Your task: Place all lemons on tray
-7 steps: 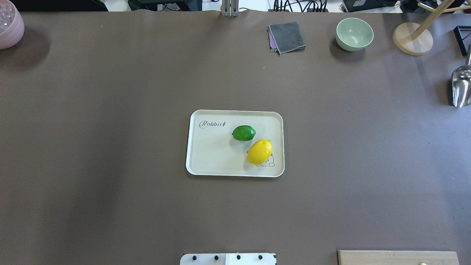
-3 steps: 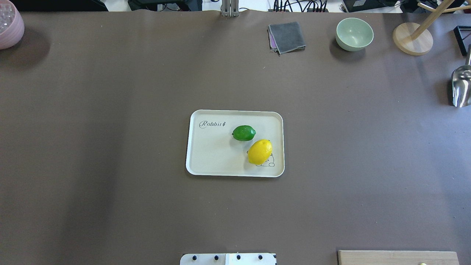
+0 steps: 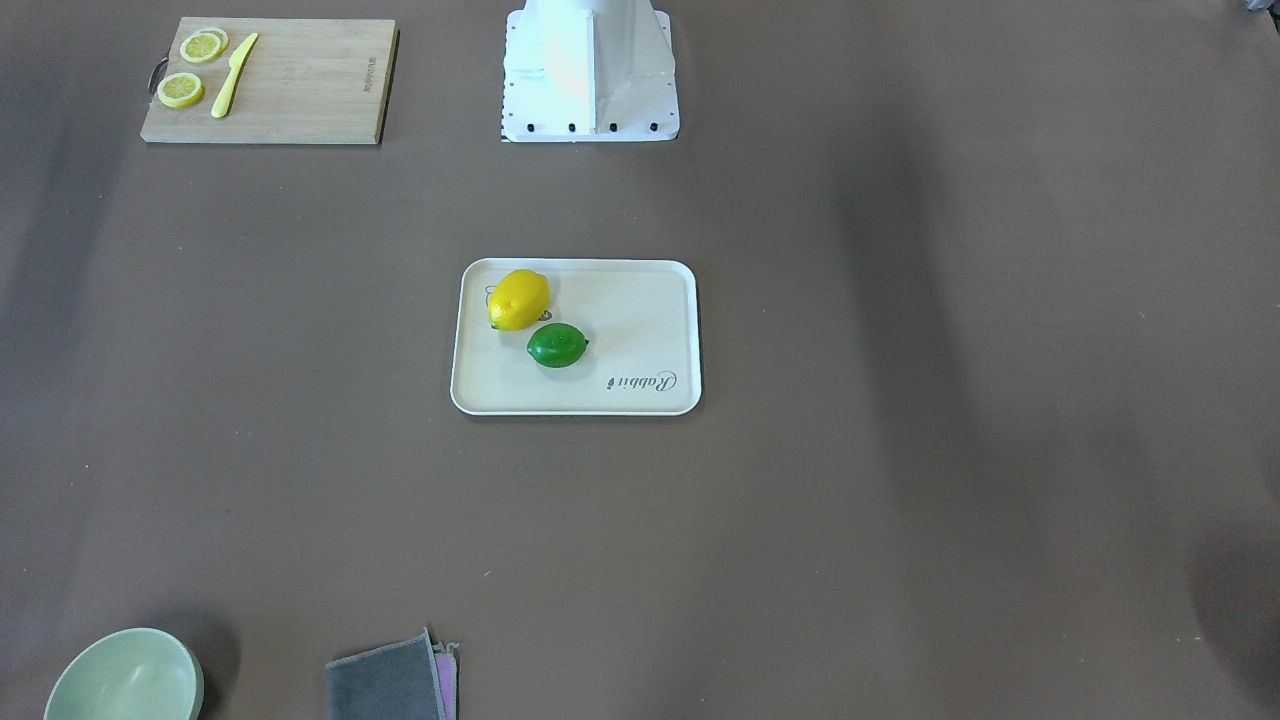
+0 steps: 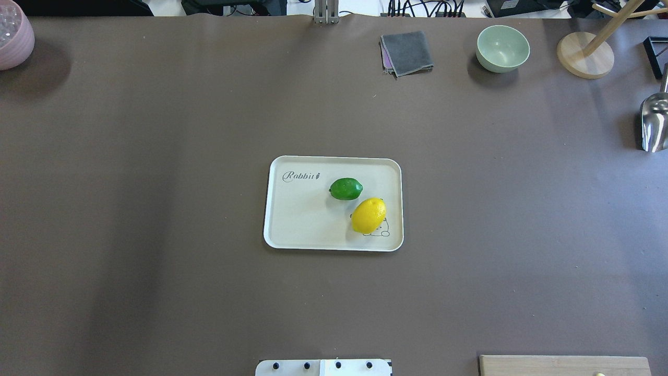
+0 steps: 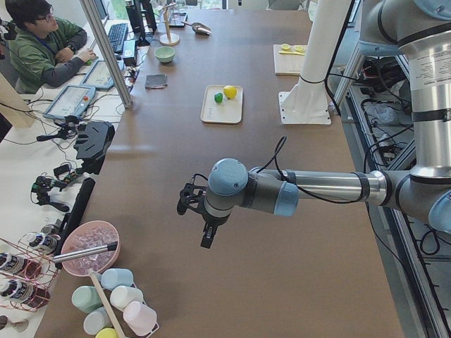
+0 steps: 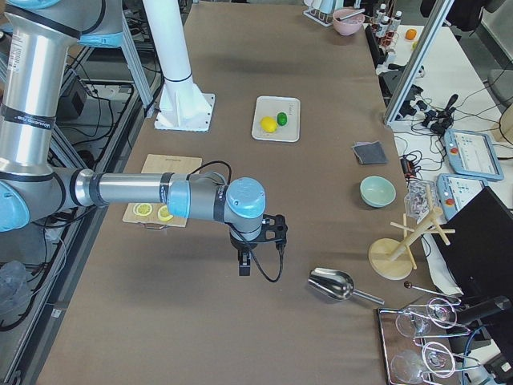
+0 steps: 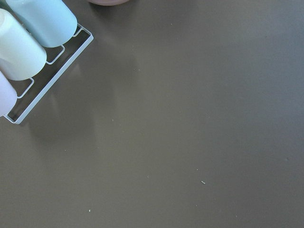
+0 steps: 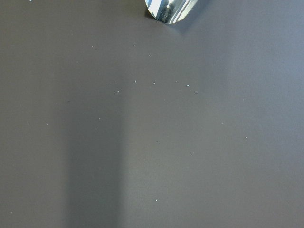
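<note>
Brown table (image 4: 156,156): cream rectangular tray (image 4: 297,219) at centre. Left gripper (image 5: 206,238) and right gripper (image 6: 244,266) hover over bare tabletop, well apart from tray; both open. Glossy yellow lemon (image 4: 368,215) on tray's near right. Glossy green lemon (image 4: 346,188) just beside it, farther back.

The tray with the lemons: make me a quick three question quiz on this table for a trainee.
1. True or false: the yellow lemon and the green lemon both lie on the tray.
2. What lies on the cutting board? A) lemon slices and a knife B) a banana C) scissors
3. Which lemon partly covers the tray's dog drawing?
Key: 1 true; 2 A; 3 the yellow lemon.
</note>
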Controlling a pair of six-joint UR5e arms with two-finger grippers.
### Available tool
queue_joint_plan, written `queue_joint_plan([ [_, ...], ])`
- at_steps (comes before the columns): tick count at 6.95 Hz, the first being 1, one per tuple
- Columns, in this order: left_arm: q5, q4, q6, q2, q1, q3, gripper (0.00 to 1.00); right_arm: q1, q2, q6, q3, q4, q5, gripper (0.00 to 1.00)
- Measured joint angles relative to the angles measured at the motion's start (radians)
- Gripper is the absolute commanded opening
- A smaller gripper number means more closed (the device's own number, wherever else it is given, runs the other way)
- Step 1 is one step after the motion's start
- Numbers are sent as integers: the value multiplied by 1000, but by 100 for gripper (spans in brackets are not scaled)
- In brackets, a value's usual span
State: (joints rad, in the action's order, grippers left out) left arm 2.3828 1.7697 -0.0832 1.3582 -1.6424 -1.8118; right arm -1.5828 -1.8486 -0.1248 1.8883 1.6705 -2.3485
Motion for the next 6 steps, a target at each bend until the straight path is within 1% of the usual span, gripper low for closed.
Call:
queue_joint_plan([
  [6,-1,2,-1,3,12,0,99,5,0,2,0,-2,0,100],
])
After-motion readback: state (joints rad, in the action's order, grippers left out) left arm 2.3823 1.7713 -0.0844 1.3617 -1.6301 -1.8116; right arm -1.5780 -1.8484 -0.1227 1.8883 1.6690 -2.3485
